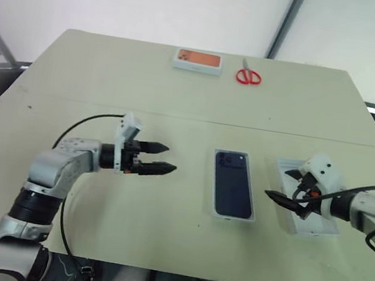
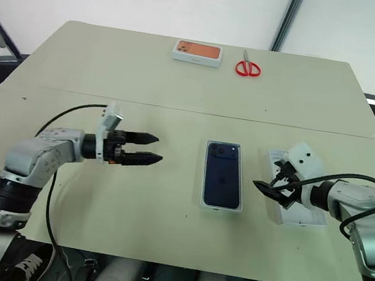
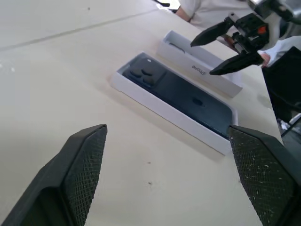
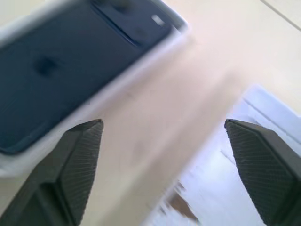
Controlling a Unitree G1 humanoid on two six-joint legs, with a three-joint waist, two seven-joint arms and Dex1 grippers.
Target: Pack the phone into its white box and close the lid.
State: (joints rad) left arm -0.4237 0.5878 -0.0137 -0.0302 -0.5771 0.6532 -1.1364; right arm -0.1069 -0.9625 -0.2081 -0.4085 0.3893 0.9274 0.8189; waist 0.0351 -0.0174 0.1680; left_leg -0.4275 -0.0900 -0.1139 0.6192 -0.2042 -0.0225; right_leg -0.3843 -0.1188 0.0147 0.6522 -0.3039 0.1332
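Tabletop (image 1: 111,88): navy phone (image 1: 233,183), boxed.

Phone (image 2: 223,174) in white box (image 2: 203,185) mid-table, lid (image 2: 297,215) just right under open right claw (image 2: 274,179), left claw (image 2: 146,146) open, apart
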